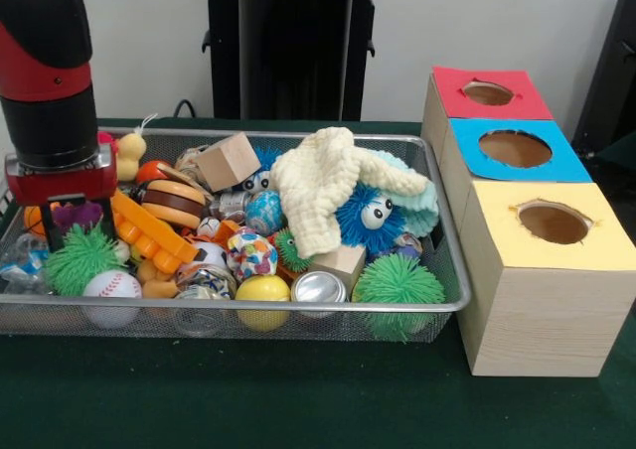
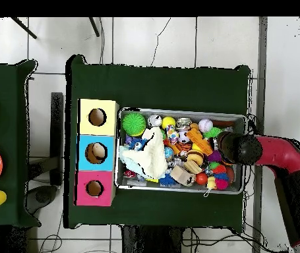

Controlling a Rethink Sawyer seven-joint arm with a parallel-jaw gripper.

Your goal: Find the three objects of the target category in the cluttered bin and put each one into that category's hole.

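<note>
Fingers (image 1: 46, 235) of the gripper (image 1: 77, 232) are spread apart and point down into the left end of the wire bin (image 1: 328, 320). A purple toy (image 1: 76, 214) sits between them. I cannot tell if they touch it.

The bin is full of toys. Just under the gripper is a green spiky ball (image 1: 79, 260), and a baseball (image 1: 111, 288) lies beside it at the bin's front wall. An orange plastic toy (image 1: 149, 232) and a toy burger (image 1: 172, 203) are just right of the gripper. A wooden block (image 1: 229, 161) is tilted near the bin's back wall. A cream cloth (image 1: 318, 186) is draped over the toys in the right part of the bin, and a blue fuzzy toy with big eyes (image 1: 363, 216) peeks out beside it. A yellow ball (image 1: 262, 290), a silver can (image 1: 319, 287) and a second green spiky ball (image 1: 397, 282) lie along the front wall.

Right of the bin stand three wooden boxes in a row, each with a round hole on top. The yellow box (image 1: 596, 245) is nearest, then the blue box (image 1: 467, 156), then the red box (image 1: 457, 86). All of it rests on a green table (image 1: 298, 399).
</note>
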